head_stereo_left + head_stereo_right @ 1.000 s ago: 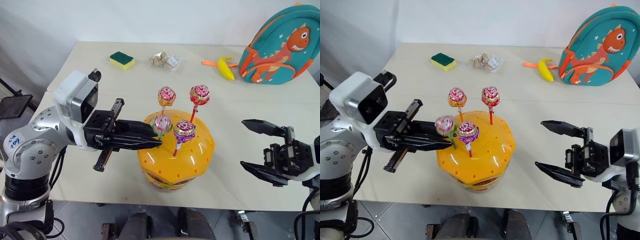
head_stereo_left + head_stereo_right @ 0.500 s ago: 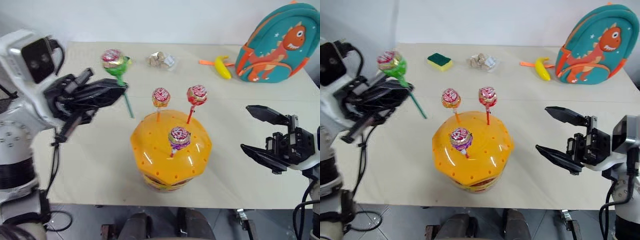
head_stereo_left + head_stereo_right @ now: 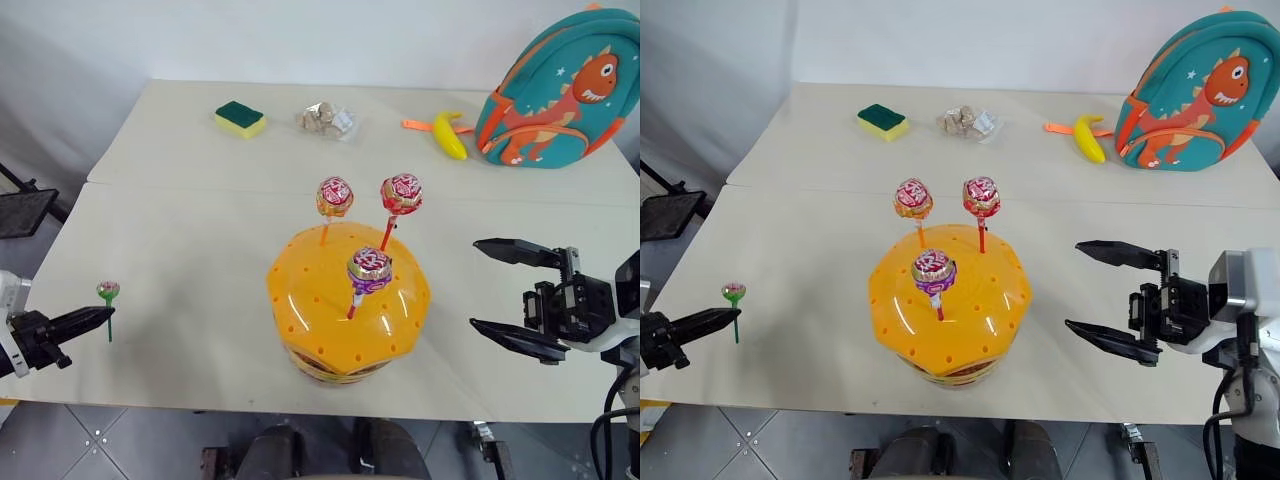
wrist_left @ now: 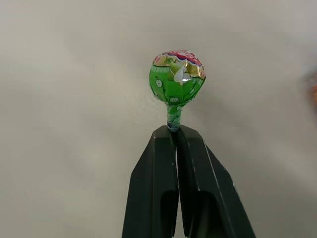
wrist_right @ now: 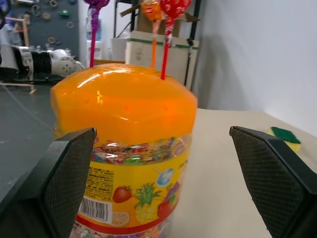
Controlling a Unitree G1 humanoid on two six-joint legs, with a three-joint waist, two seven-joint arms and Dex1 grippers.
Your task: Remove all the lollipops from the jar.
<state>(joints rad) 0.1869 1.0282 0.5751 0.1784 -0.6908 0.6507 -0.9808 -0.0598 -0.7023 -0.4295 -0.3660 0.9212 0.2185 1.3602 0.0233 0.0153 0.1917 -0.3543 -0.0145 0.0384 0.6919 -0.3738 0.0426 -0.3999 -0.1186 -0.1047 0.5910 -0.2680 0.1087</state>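
- The large glossy orange dome-topped plastic jar, dotted with small holes and striped at its base, stands near the front edge of the pale beige table, about midway across it.
- Three lollipops stand upright in the dome's holes: one with orange trim and one with red trim side by side at the far side, one with purple trim nearer the front.
- The fourth lollipop, green-trimmed on a green stick, is out of the jar, at the table's left front edge, well apart from the dome.
- The left gripper has its two black fingers pressed together on that green stick just below the candy head, which stands upright above the fingertips.
- The right gripper hangs to the right of the jar, near it but not touching, its fingers spread wide and pointing toward the dome.
- Along the far side of the table lie a green-and-yellow sponge, a small clear bag of light brown pieces, a yellow banana-shaped toy and a teal dinosaur backpack.
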